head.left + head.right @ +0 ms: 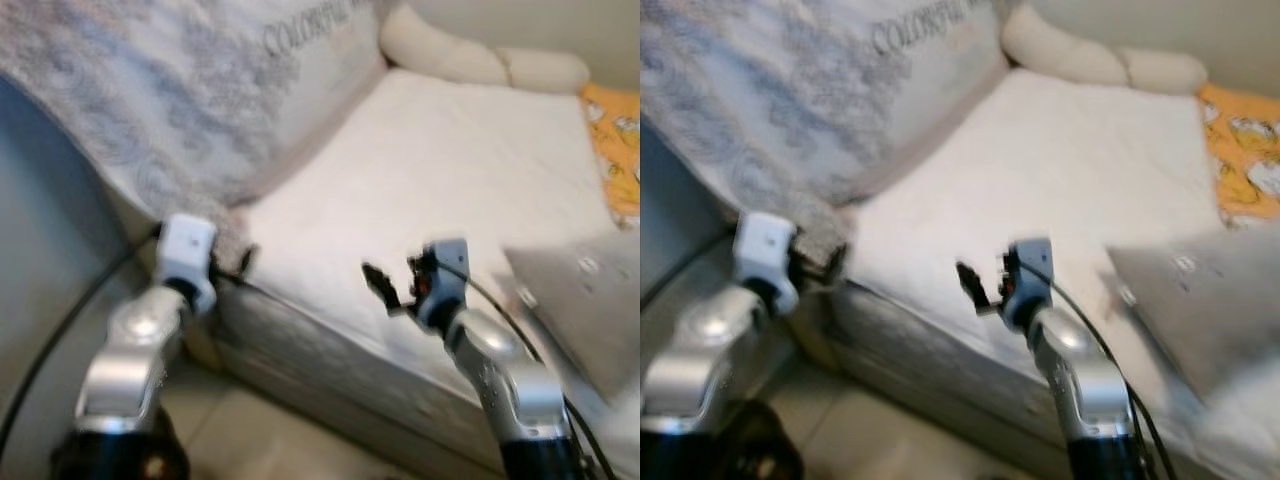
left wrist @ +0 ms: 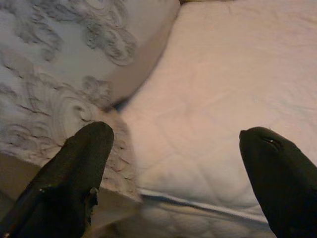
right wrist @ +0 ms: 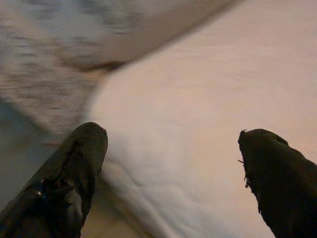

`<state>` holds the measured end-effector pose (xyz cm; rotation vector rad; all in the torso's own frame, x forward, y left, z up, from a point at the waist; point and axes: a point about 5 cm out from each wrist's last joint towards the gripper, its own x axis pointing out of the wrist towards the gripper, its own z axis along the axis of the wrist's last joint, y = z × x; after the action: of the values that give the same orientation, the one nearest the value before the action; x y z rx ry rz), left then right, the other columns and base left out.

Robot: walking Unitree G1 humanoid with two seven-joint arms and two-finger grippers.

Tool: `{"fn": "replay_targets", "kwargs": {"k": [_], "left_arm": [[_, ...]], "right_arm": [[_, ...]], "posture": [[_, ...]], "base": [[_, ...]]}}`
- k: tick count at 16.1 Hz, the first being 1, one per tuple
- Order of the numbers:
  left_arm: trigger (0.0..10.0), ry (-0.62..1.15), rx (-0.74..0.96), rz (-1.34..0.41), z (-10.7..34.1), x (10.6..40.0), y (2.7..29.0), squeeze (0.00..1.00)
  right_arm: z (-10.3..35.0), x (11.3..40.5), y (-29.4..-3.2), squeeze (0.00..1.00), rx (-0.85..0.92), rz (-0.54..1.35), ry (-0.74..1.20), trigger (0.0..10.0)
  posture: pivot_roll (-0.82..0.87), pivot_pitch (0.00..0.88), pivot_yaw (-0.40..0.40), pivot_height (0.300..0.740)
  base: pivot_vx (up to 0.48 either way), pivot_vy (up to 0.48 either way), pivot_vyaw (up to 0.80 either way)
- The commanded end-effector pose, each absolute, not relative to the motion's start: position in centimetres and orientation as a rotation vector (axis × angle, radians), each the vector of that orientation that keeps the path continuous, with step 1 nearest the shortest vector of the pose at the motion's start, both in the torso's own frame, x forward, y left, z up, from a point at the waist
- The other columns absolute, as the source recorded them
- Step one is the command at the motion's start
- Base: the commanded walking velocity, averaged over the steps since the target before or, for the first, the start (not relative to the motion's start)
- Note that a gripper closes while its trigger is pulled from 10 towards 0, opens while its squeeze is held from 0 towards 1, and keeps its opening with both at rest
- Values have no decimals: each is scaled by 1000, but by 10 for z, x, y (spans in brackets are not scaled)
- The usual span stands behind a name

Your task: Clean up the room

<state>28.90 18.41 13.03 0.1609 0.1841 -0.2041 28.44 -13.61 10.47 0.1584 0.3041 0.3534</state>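
- Little looks done yet: both pincers are released and hold nothing, so the tidying seems still ahead.
- Left gripper [image 2: 173,163] hovers at the bed [image 1: 440,170] corner, a patterned blanket [image 1: 150,90] just beside and beyond it.
- Right gripper [image 3: 168,163] hangs over bare mattress; a grey cushion [image 1: 590,290] lies to its right, an orange cloth [image 1: 615,150] farther beyond.

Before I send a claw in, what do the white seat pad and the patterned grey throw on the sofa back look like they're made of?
Seat pad: looks like quilted cotton or similar soft fabric, matte white; faint stitched lines and puckers show in the left wrist view. Throw: seems a plush or woven blanket, matte grey and white with swirl patterns and printed lettering; its edge looks fuzzy, but blur leaves the fibre unclear.
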Motion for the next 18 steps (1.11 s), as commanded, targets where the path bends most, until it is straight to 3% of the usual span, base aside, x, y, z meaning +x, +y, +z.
{"fn": "replay_targets", "kwargs": {"k": [1, 7, 9, 11, 12, 13, 14, 18], "left_arm": [[10000, 155, 173, -189, 134, 291, 183, 0], [10000, 142, 193, -196, 136, 290, 182, 0], [10000, 143, 190, -193, 135, 290, 183, 0], [10000, 145, 186, -193, 136, 291, 183, 0], [10000, 146, 187, -193, 135, 291, 183, 0], [10000, 158, 153, -183, 134, 291, 183, 0], [10000, 142, 146, -170, 136, 293, 183, 0], [10000, 101, 164, -159, 142, 297, 186, 0]], "right_arm": [[109, 287, -142, 1000, 158, 306, 278, 10000], [113, 294, -156, 1000, 125, 129, 237, 10000], [116, 297, -159, 937, 111, 94, 220, 10000], [118, 298, -157, 702, 107, 93, 214, 10000], [117, 298, -156, 678, 105, 92, 217, 10000], [117, 298, -154, 510, 91, 102, 221, 10000], [117, 300, -156, 0, 66, 78, 227, 10000], [120, 304, -157, 0, 82, 72, 243, 10000]], "posture": [[16, 0, 4, 740], [20, 0, 2, 740], [10, 0, 7, 740], [19, 0, 3, 740], [9, 0, 9, 740], [12, 0, 9, 740], [12, 0, 8, 740], [4, 0, 11, 740]], "base": [[0, 0, -775], [0, -141, -775], [0, -332, -231], [0, -336, 0], [0, -337, 0], [0, 0, 0], [0, 0, 0], [0, 0, 0]]}}
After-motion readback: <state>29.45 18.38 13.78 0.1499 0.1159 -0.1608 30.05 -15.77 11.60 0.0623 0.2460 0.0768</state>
